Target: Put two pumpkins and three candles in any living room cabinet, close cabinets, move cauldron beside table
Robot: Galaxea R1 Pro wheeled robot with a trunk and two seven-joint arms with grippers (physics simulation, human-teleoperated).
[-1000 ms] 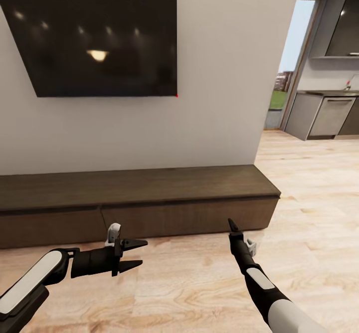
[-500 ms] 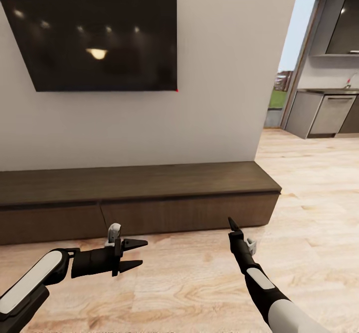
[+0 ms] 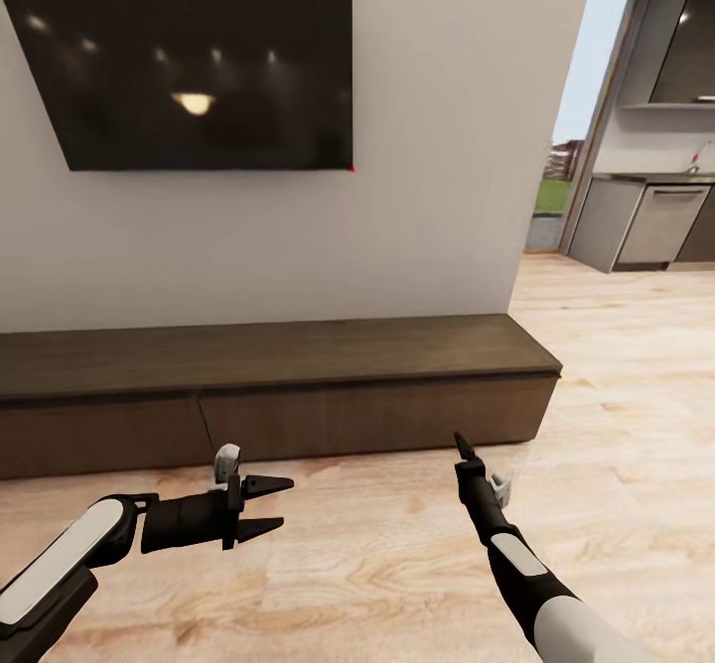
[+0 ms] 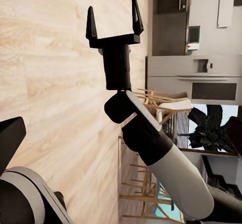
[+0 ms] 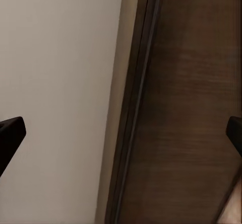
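In the head view, the robot stands in front of the cabinet (image 3: pixel 278 385), a long low dark-brown unit against the white wall, under a black television (image 3: pixel 189 58). Both drawer fronts look shut. The left gripper (image 3: pixel 270 505) hangs above the wooden floor (image 3: pixel 377 564), just in front of the cabinet, with its two fingers spread and nothing between them. The right gripper (image 3: pixel 460 442) points up toward the cabinet front; from here it looks like one thin tip, so this view alone does not tell its opening. To the right, a doorway leads outdoors, beside a kitchen (image 3: pixel 655 216).

In the left wrist view, the right gripper (image 4: pixel 113 22) is seen from the side, its fingers clearly apart and empty, over the floor.

In the right wrist view, the cabinet (image 5: pixel 191 108) front and its top edge are very close, next to the wall (image 5: pixel 55 83). The fingertips (image 5: pixel 11 133) stand wide at both borders of the picture.

I judge that the robot prepares to open a drawer. The fronts have no handle, so a finger could slip off the narrow top edge. The base is also near, and a pulled drawer may hit it.
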